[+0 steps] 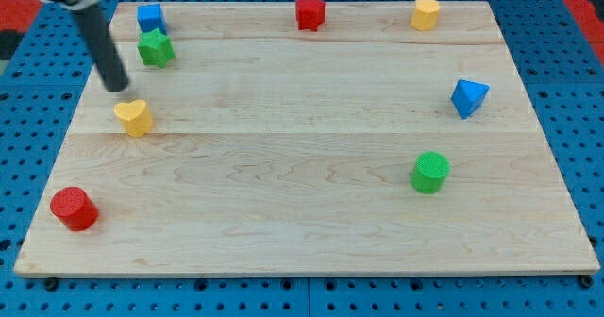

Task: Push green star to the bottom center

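Green star (156, 48) sits just right of my tip (117, 88), the rod leaning up-left; no hand shows.

A blue cube (150, 17), red star (310, 12) and yellow hexagon (426, 13) line the wooden board's (302, 232) top; yellow heart (134, 117) and red cylinder (74, 208) sit left; blue triangle (469, 97) and green cylinder (430, 172) right.

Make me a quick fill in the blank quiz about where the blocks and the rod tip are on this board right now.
1. The green star sits just below the ____ cube.
2. My tip is between the green star and the yellow ____.
3. The red cylinder is at the view's bottom ____.
4. The green cylinder lies below the blue ____.

Missing words: blue; heart; left; triangle
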`<control>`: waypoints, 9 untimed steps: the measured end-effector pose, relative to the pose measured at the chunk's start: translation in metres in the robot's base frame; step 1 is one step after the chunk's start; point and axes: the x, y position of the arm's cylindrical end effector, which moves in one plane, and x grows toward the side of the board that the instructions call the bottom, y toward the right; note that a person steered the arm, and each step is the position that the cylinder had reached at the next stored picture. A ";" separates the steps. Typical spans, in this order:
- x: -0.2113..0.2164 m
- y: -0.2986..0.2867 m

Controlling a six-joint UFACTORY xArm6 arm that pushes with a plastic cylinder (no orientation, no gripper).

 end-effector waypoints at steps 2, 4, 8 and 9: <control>-0.074 -0.024; -0.101 0.049; -0.069 0.038; -0.060 0.045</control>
